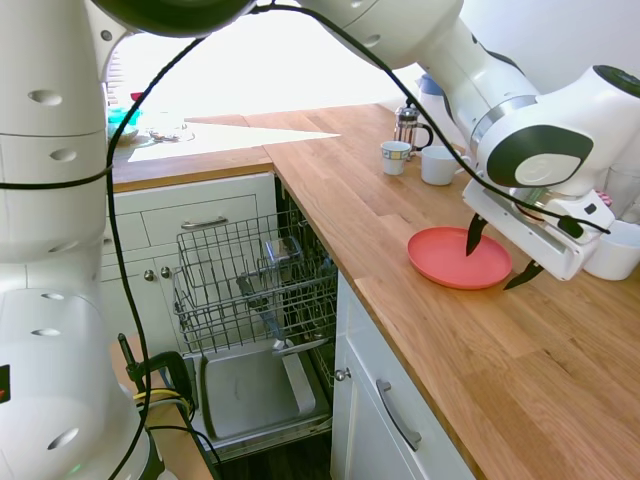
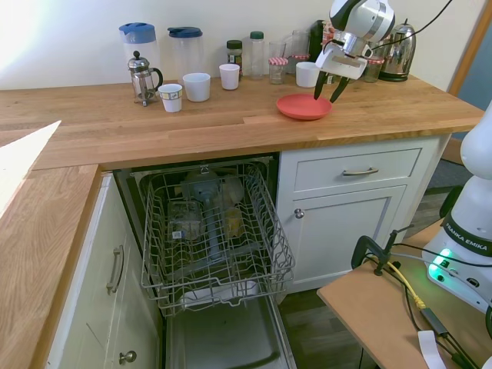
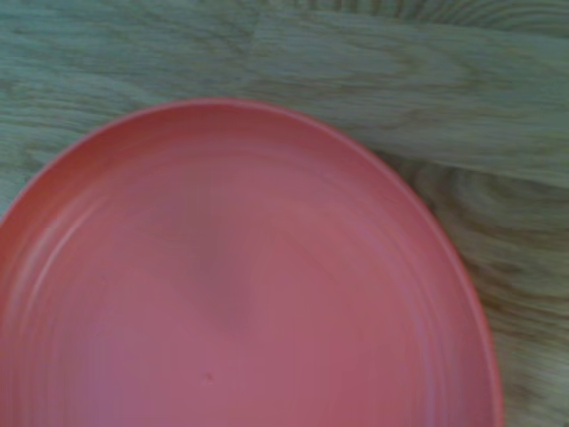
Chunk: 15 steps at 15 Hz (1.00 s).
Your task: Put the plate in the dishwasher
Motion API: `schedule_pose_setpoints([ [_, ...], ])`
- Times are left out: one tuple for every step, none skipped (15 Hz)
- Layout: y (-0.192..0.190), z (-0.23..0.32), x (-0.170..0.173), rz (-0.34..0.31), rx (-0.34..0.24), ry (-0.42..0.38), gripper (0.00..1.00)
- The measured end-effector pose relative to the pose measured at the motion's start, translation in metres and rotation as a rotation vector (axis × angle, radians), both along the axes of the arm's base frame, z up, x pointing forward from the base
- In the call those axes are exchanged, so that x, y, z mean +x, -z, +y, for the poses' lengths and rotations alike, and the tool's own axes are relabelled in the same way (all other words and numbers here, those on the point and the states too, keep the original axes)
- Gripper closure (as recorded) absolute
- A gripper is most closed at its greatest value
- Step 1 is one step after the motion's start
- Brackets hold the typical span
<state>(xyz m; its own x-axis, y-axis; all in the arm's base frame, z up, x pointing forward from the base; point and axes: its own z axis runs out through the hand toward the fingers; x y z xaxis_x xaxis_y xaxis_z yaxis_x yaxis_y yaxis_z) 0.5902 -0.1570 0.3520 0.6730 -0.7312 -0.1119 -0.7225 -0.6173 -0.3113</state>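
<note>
Both fingers (image 1: 476, 235) above plate (image 1: 450, 262) rim

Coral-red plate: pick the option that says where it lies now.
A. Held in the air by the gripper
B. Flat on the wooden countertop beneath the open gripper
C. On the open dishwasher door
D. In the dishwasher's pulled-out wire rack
B: the coral-red plate lies flat on the wooden countertop, with the gripper open right above its edge, and the dishwasher rack holds no plate.
</note>
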Motion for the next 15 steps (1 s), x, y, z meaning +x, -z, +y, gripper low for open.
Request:
schedule_pose_setpoints([
  [0.003,0.0,0.001,-0.007,0.017,-0.007,1.0],
  [0.005,-0.001,0.003,-0.012,0.034,-0.015,1.0],
  [0.008,0.0,0.004,-0.015,0.048,-0.02,1.0],
  [0.011,-0.001,0.006,-0.018,0.063,-0.026,1.0],
  [0.015,-0.001,0.007,-0.016,0.081,-0.032,1.0],
  [0.019,-0.002,0.009,-0.013,0.093,-0.036,1.0],
  [0.019,-0.004,0.011,-0.014,0.105,-0.035,1.0],
  [0.021,-0.007,0.012,-0.013,0.111,-0.034,1.0],
  [0.022,-0.01,0.012,-0.014,0.119,-0.031,1.0],
  [0.023,-0.013,0.012,-0.014,0.125,-0.029,1.0],
  [0.024,-0.015,0.012,-0.013,0.129,-0.029,1.0],
  [0.025,-0.016,0.012,-0.012,0.13,-0.029,1.0],
  [0.026,-0.016,0.012,-0.01,0.133,-0.031,1.0],
  [0.027,-0.015,0.012,-0.008,0.136,-0.032,1.0],
  [0.028,-0.015,0.012,-0.007,0.137,-0.033,1.0],
])
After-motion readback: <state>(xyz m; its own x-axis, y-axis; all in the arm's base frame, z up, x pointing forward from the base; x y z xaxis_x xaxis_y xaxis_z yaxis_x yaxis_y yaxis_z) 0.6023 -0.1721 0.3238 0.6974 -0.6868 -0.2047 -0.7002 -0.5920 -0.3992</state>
